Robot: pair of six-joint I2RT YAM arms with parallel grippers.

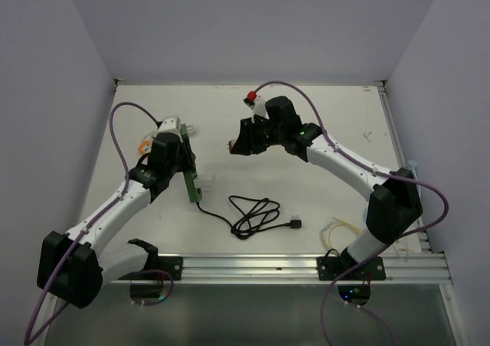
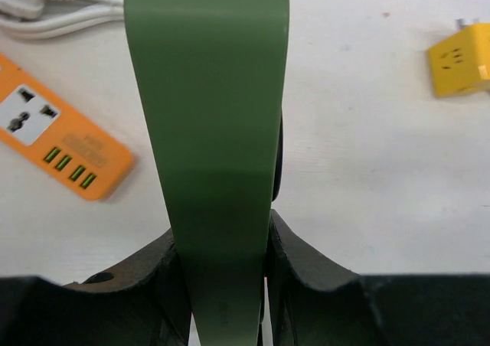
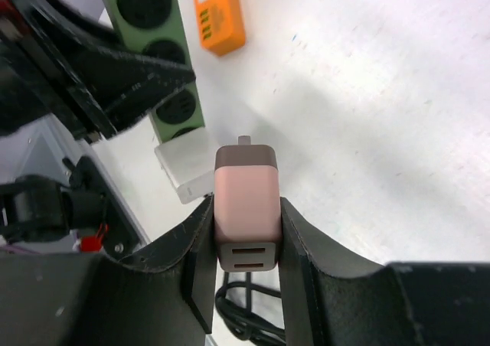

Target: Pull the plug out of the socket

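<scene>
My left gripper is shut on a green power strip, which fills the middle of the left wrist view between the black fingers. My right gripper is shut on a pink plug adapter with a brown top and two USB ports. It holds the plug in the air, apart from the strip. In the right wrist view the strip stands at the upper left with round sockets, and a white plug sits at its lower end.
A coiled black cable lies on the table between the arms, running to the strip's near end. An orange power strip lies at the left, with a white cord behind it and a yellow adapter at the right. A metal rail lines the near edge.
</scene>
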